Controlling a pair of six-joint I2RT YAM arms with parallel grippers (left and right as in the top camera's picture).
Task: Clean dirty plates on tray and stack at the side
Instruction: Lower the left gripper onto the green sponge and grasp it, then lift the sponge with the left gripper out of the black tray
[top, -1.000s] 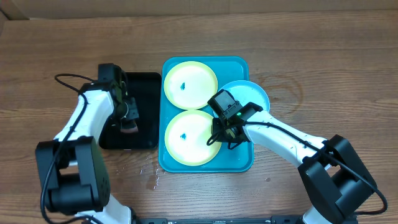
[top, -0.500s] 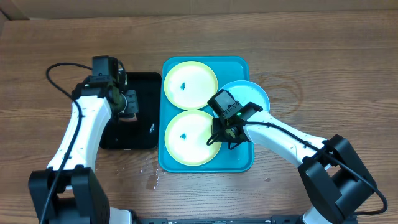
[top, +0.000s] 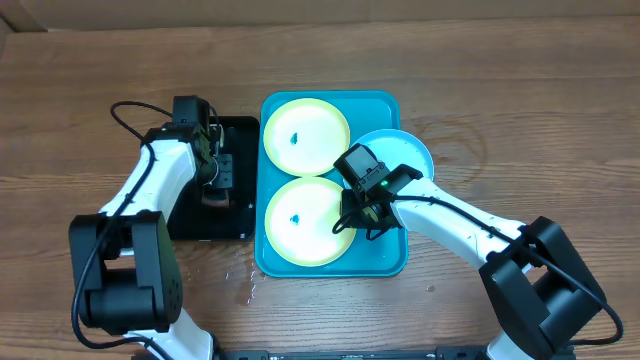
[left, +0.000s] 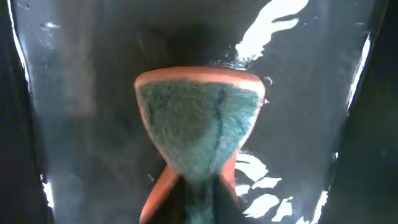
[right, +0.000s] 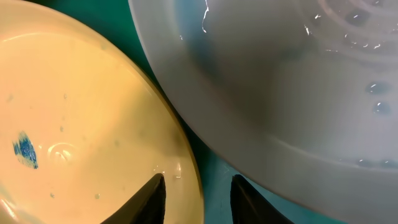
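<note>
Jaws on your right gripper (right: 199, 198) stand a little apart, astride the rim of the near plate (top: 300, 222); as far as the wrist view shows, they are not clamped on it. That plate lies in the tray (top: 385, 258), its smudge (right: 25, 149) well inside the inner finger. The blue plate (top: 405, 155) sits just outside the outer finger, overhanging the tray's rim. Close or lift carelessly and that finger could catch its edge and tip it. The blue plate crowds in just beyond the jaws, so slack is scant. Your left gripper (top: 215, 188) pinches the sponge (left: 199, 124) over the wet black tray (top: 240, 135); expect drips. Open table (top: 520, 120) lies past the blue plate.
</note>
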